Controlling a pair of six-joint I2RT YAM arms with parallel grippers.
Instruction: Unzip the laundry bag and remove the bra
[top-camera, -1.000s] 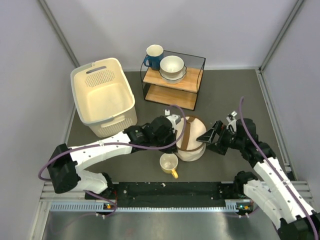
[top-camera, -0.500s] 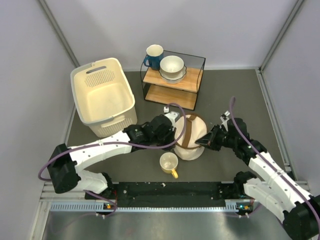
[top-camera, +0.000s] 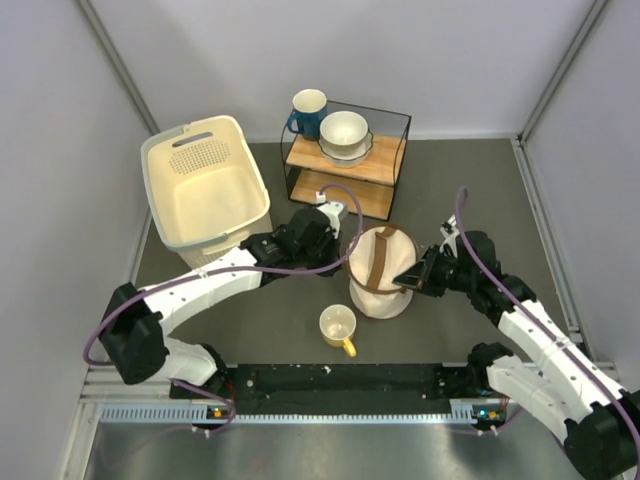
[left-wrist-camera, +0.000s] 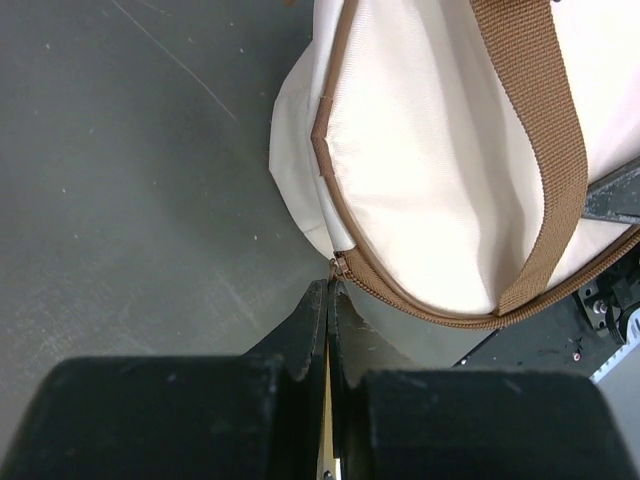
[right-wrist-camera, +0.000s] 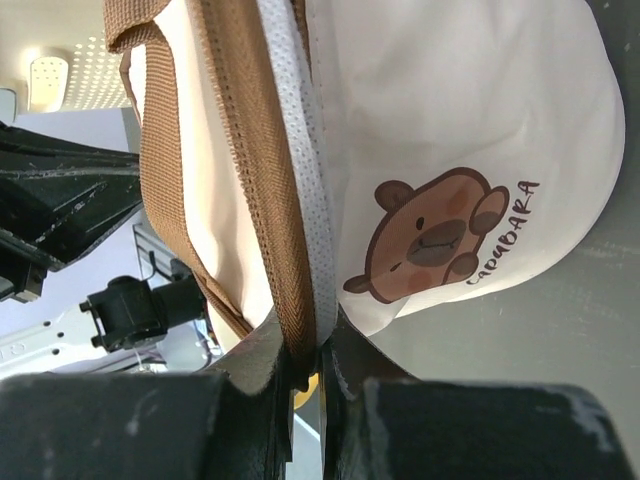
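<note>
Left hand (left-wrist-camera: 328, 300) pinches the zip pull (left-wrist-camera: 340, 267) at the laundry bag (top-camera: 380, 285) edge; right hand (right-wrist-camera: 318, 345) clamps its brown trim (right-wrist-camera: 268, 200).

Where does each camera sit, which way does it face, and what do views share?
Top external: above and behind the bases, facing down at the table; left gripper and right gripper flank the laundry bag.
Left wrist: on that wrist, looking along its shut jaws at the bag's zip end.
Right wrist: on that wrist, looking along jaws clamped on the bag's brown trim.
Shared: all three show the bag.
</note>
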